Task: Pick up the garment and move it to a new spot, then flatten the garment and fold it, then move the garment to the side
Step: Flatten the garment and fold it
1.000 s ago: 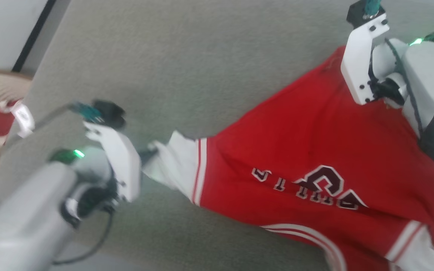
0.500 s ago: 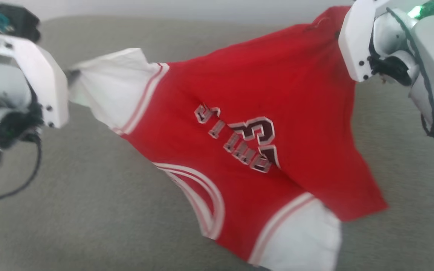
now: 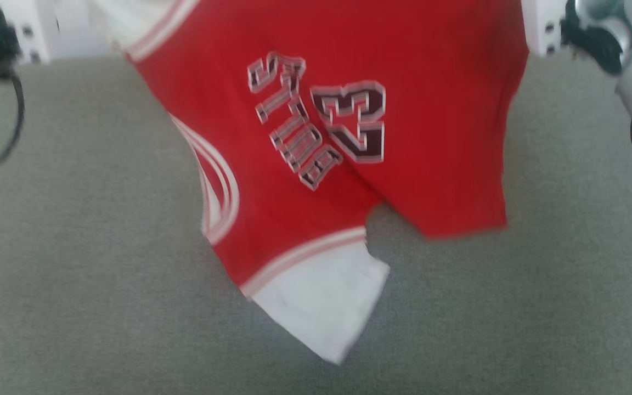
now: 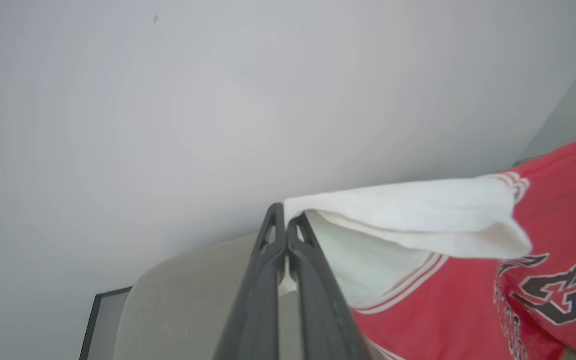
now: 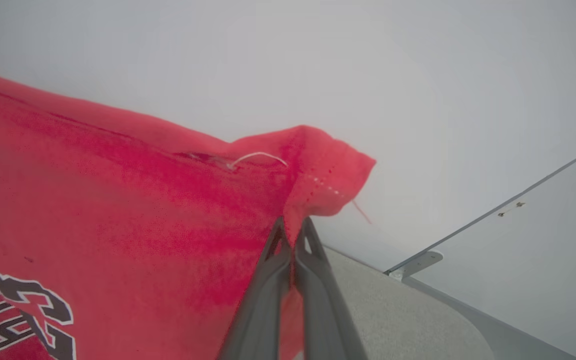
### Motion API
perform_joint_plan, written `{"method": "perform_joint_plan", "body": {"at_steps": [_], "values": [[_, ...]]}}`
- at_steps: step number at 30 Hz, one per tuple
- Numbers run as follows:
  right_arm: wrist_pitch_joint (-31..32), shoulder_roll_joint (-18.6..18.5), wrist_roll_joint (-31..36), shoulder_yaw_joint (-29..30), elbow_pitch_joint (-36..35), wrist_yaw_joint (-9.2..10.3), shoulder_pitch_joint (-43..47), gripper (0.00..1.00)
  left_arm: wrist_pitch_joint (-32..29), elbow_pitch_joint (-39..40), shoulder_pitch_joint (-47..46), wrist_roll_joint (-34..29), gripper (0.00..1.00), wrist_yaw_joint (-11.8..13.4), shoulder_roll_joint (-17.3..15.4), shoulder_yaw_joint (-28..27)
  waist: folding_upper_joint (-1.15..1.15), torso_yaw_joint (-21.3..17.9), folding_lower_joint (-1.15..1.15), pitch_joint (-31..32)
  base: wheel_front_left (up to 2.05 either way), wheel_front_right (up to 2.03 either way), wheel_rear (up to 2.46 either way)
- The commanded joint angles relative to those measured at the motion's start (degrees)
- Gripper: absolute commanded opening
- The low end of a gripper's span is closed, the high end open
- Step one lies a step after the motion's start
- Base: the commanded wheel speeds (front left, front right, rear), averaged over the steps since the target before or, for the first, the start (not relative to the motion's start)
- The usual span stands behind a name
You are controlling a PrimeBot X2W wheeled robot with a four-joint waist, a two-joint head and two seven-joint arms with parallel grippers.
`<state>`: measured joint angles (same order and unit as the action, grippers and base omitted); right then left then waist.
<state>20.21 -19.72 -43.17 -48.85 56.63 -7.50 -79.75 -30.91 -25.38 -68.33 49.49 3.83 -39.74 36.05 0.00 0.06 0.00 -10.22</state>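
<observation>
garment point(image 3: 415, 137) raised higher (view blurred); left end effector point(image 4: 284, 220) pinches sleeve point(image 4: 408, 215), right end effector point(image 5: 293, 225) pinches hem point(image 5: 328, 170); relocation underway.

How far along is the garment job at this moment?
Done: pickup. The garment hangs over the grey surface, left gripper shut on its white sleeve, right gripper shut on a red corner. In hand: moving it to a new spot. Left: flattening, folding, moving aside.
</observation>
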Motion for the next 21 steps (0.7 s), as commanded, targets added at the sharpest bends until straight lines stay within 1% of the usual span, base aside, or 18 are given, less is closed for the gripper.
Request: {"method": "perform_joint_plan", "body": {"at_steps": [1,4,6,8,11,12,14,17,19,21], "values": [[-3.24,1.37,1.71,1.01,2.49,0.02,-2.12,0.0,2.47,-2.7,-3.1,-1.31,0.0,-1.12,1.04,-0.2,0.0,-0.77,0.0,-2.13,0.0,0.0,0.0],[-8.8,3.41,4.31,3.08,7.62,0.02,-5.96,0.0,7.12,-7.69,-8.81,-3.25,0.0,-2.5,3.33,-0.58,0.0,-1.19,0.0,-5.01,0.0,0.0,0.0],[-12.52,5.11,6.35,3.93,10.92,0.01,-8.17,0.0,10.44,-10.85,-12.31,-4.95,0.0,-3.17,4.33,-0.65,0.0,-1.38,0.0,-6.89,0.0,0.0,0.0],[-16.77,6.01,8.33,5.3,14.06,0.02,-11.0,0.0,14.3,-13.79,-16.1,-6.69,0.0,-3.86,5.44,-0.66,0.0,-1.36,0.0,-8.55,0.0,0.0,0.0],[-23.47,6.31,11.53,7.27,16.43,0.02,-14.77,0.0,19.58,-17.46,-21.71,-8.96,0.0,-4.59,6.83,-0.73,0.0,-1.2,0.0,-11.04,0.0,0.0,0.0],[-27.67,6.07,13.85,9.12,17.16,0.02,-16.8,0.0,23.54,-19.64,-25.27,-10.54,0.0,-4.88,7.33,-0.77,0.0,-1.02,0.0,-12.49,0.0,0.0,0.0],[-30.69,5.6,16.74,10.85,17.37,0.02,-18.56,0.0,27.46,-21.61,-28.51,-11.78,0.0,-4.86,7.92,-0.99,0.0,-0.84,0.0,-13.8,0.0,0.0,0.0],[-32.89,4.08,20.97,14.85,17.5,0.04,-19.92,0.0,33.21,-24.17,-32.77,-13.27,0.0,-4.79,8.81,-1.46,0.0,-0.55,0.0,-15.4,0.0,0.0,0.0],[-33.58,4.23,24.36,17.04,17.49,0.04,-20.38,0.0,36.65,-25.54,-34.63,-13.52,0.0,-5.74,9.51,-1.5,0.0,-0.25,0.0,-16.27,0.0,0.0,0.0],[-33.86,4.49,27.39,19.48,17.48,0.04,-20.0,0.0,38.57,-27.55,-35.21,-13.58,0.0,-6.83,10.29,-1.19,0.0,0.15,0.0,-16.88,0.0,0.0,0.0]]}}
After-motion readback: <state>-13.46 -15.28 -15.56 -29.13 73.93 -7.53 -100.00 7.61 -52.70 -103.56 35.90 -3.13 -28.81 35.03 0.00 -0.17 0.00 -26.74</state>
